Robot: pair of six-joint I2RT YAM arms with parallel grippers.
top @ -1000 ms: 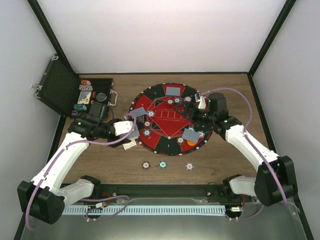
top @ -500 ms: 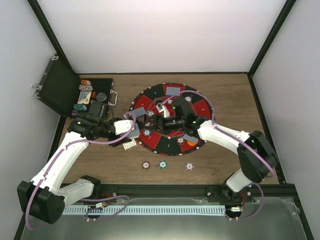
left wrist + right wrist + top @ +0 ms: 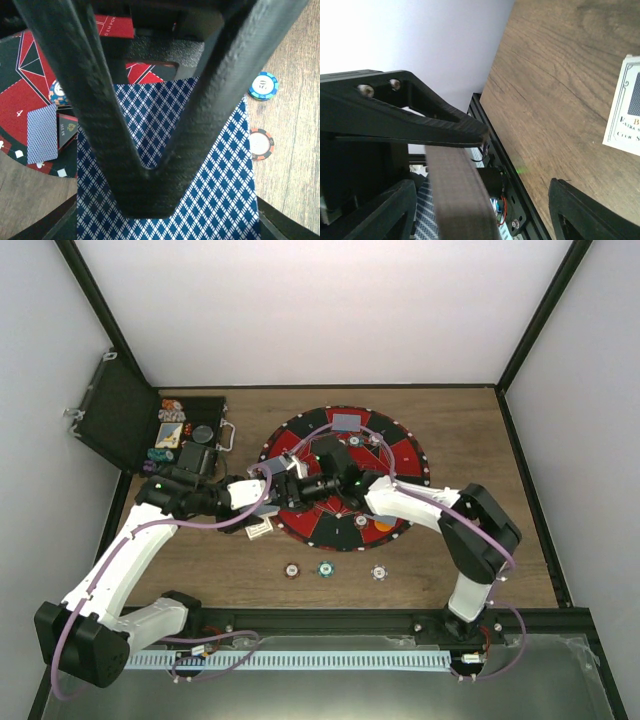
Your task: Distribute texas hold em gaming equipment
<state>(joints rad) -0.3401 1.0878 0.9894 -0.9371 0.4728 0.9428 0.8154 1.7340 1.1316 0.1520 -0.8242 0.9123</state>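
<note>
My left gripper (image 3: pixel 257 506) is shut on grey-blue-backed playing cards (image 3: pixel 266 467) over the left rim of the round red-and-black poker mat (image 3: pixel 402 454). In the left wrist view its fingers (image 3: pixel 147 195) stand apart at the side edges of the diamond-patterned card back (image 3: pixel 210 165). My right gripper (image 3: pixel 292 487) reaches across the mat to the same spot. In the right wrist view its jaws (image 3: pixel 480 205) stand wide apart, with a blurred slab (image 3: pixel 460 195) between them, apart from the right finger. One card (image 3: pixel 347 421) lies at the mat's far edge, and an orange disc (image 3: pixel 383 524) lies near its front edge.
Three chips (image 3: pixel 291 569) (image 3: pixel 325 568) (image 3: pixel 379 571) lie in a row on the wood in front of the mat. A white card box (image 3: pixel 258 528) lies by my left gripper. The open black case (image 3: pixel 130 425) holding chips stands at the far left.
My right arm has swung left across the mat, from its right side to the cards in my left gripper. The left arm has not moved.
</note>
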